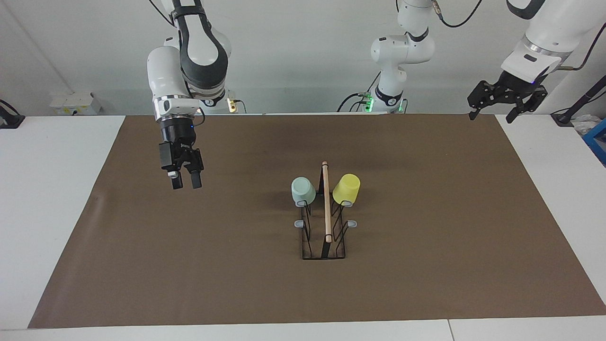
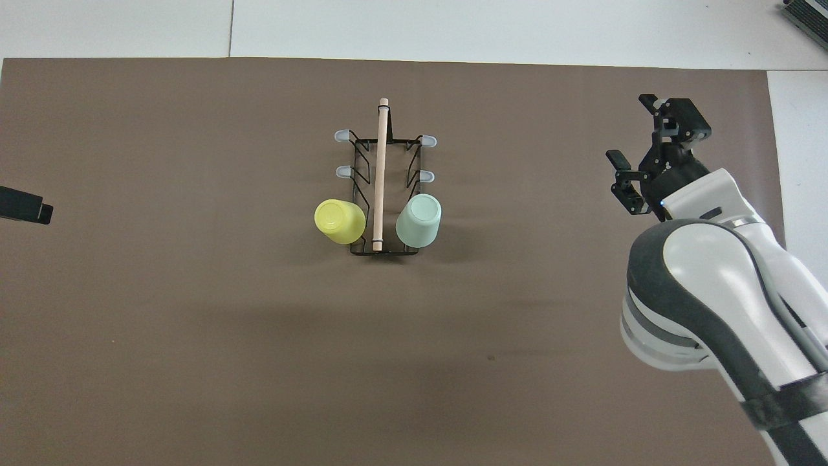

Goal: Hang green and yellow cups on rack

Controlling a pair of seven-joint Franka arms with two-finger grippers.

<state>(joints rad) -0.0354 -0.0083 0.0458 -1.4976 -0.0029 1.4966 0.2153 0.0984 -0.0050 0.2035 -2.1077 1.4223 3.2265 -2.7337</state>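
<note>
**Both cups hanging — nothing left to place**

You are seeing the green cup (image 1: pixel 303 190) and yellow cup (image 1: pixel 346 188) sitting upturned on the rack (image 1: pixel 325 222) pegs nearest the robots. Right tool (image 1: pixel 185 181) is hanging released over the counter (image 1: pixel 426 284); left tool (image 1: pixel 489 115) is waiting released — you are needing only retreat.

A wide brown mat (image 1: pixel 426 284) covers most of a white counter (image 1: pixel 47 189). A small white box (image 1: pixel 75 103) sits by the wall at the right arm's end. A blue item (image 1: pixel 597 142) pokes in at the counter's edge, below the left tool (image 1: pixel 490 113).
</note>
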